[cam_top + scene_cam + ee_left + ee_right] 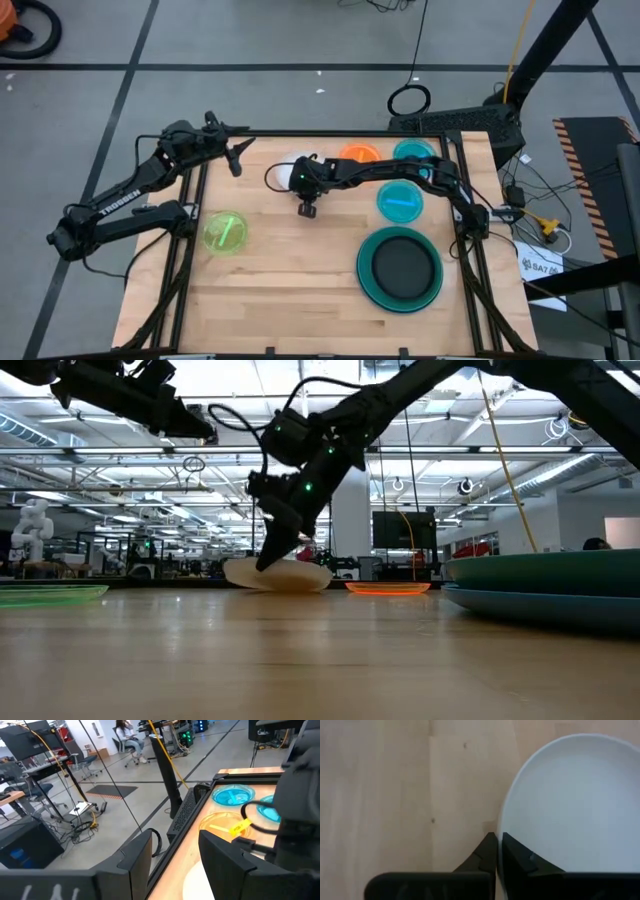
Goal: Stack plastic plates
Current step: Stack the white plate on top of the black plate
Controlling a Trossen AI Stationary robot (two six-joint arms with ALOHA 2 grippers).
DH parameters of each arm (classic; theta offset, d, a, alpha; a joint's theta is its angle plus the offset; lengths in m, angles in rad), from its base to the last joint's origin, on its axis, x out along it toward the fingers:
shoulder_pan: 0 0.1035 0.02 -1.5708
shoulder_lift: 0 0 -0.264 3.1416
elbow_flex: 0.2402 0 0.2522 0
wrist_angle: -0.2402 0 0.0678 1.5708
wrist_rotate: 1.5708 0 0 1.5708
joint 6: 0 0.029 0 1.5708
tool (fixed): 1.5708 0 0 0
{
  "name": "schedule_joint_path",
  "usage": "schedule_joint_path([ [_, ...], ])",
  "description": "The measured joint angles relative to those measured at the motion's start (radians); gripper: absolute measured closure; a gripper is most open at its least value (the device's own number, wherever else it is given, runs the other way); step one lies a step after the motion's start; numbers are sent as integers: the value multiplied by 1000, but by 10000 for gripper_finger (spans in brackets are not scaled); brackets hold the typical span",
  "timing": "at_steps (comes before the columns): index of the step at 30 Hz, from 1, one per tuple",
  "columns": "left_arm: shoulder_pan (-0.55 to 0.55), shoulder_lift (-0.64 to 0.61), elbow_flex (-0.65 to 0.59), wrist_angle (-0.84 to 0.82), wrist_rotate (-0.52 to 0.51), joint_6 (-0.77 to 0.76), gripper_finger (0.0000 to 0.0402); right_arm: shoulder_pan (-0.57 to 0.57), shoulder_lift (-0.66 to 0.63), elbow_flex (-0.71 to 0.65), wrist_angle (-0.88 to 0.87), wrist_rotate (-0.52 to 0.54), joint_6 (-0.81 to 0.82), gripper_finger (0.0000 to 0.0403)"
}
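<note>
My right gripper [302,190] reaches across the table and is shut on the rim of the white plate [283,168], which also shows in the low view [290,576] and the right wrist view [570,805]. My left gripper [238,155] hangs open and empty above the table's far left edge; its fingers show apart in the left wrist view [175,870]. An orange plate [358,153] and two cyan plates [413,152] [400,200] lie at the far right. A black plate [400,265] lies in the large teal plate [368,285]. A lime green plate [224,232] lies at the left. My right gripper pinches the white plate's rim [499,836] between its two fingers, one finger [520,862] inside the plate and one [482,856] outside. The fingers come from above, pointing down. The plate's underside [285,587] is tilted up off the table.
In the low view the teal plate [545,572] sits on another large plate [545,607] at the near right. Black frame rails [190,200] run along the table's left and right edges. Bare wood [290,280] lies in the near middle.
</note>
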Motion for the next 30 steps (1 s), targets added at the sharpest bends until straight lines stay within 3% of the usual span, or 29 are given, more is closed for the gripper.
schedule_joint_path([
  [14, 0, 0, 0, -9, 0, -5, 232, 82, -144, 0, -124, -8, 23, 398],
  [17, 1, 0, 0, -15, 0, -7, 232, 110, -188, 0, -157, -52, 36, 399],
  [30, 0, 0, 0, -22, 3, -36, 231, 292, -303, 1, -353, -108, 247, 399],
])
